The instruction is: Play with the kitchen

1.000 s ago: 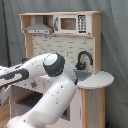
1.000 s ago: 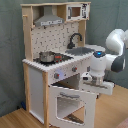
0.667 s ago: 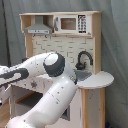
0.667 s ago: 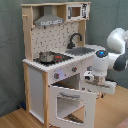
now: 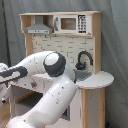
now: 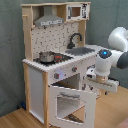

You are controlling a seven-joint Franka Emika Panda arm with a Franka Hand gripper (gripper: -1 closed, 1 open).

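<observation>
In the first exterior view, the kitchen (image 5: 62, 55) stands against a grey curtain, its lower front hidden behind the white arm (image 5: 50, 85).

In the second exterior view, the kitchen's oven door (image 6: 70, 102) hangs open, and the end effector (image 6: 94, 81) sits at the door's upper right edge; its opening cannot be told.
</observation>
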